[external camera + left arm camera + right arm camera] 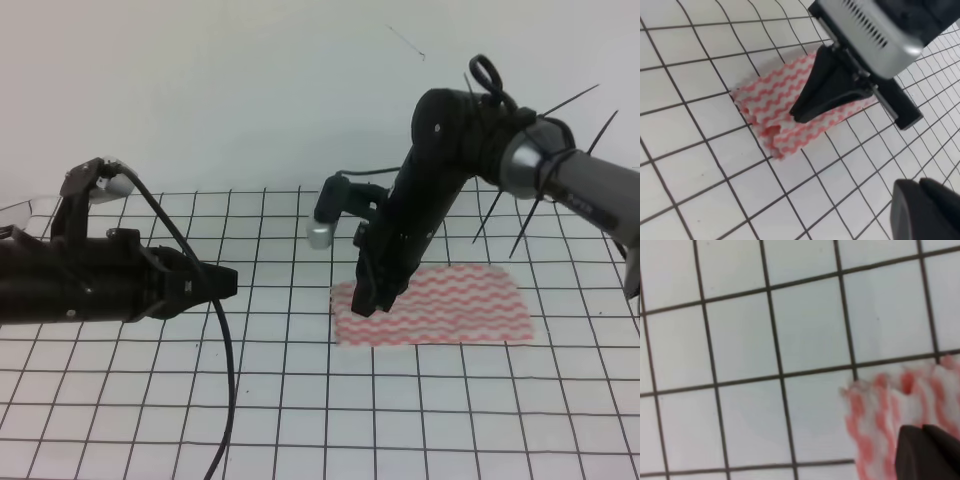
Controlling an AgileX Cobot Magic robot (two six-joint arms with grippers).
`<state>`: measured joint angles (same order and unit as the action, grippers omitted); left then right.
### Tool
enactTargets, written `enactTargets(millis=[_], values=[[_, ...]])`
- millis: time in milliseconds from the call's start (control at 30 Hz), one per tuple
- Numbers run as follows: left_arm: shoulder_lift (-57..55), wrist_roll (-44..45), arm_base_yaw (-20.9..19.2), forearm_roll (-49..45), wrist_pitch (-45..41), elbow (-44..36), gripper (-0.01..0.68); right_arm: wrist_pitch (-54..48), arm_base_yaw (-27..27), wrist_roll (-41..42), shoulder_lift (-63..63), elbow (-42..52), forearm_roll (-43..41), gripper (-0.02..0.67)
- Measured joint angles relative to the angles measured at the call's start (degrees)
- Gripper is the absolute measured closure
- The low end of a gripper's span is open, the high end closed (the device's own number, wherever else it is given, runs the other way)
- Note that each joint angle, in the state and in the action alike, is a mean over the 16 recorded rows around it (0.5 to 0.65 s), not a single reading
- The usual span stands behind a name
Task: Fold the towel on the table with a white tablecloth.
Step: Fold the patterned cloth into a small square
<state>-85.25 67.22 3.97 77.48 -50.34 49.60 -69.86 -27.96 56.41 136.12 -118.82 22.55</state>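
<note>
On table, towel lengthwise left-right

Right gripper angled down, seemingly closed; left gripper level.

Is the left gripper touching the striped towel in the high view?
No, the left gripper hangs over bare grid cloth, well apart from the towel, which lies under the right gripper.

Behind the desk stands a plain white wall, with no window or furniture visible. The light is soft and even. A thin dark mark shows high on the wall.
</note>
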Motion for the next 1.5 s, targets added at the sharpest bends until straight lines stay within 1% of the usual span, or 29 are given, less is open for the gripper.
enactTargets(millis=[167,700,933,1233,1500], values=[[0.04,0.01,0.00,0.00,0.00,0.00,0.674,0.04,-0.35,-0.06,1.85,0.07,0.92,0.647],[0.09,0.12,0.00,0.00,0.06,0.00,0.674,0.17,-0.71,1.34,3.32,0.48,4.53,0.649],[0.09,0.12,0.00,0.00,0.11,0.00,0.674,0.47,-0.68,-0.83,2.56,0.51,2.45,0.650],[0.09,0.05,0.00,0.03,0.08,0.00,0.674,2.40,-0.62,-6.33,2.27,0.51,-2.69,0.650],[0.09,-0.02,0.00,0.25,0.03,0.00,0.674,1.95,-0.60,-4.48,2.81,0.51,-1.24,0.650]])
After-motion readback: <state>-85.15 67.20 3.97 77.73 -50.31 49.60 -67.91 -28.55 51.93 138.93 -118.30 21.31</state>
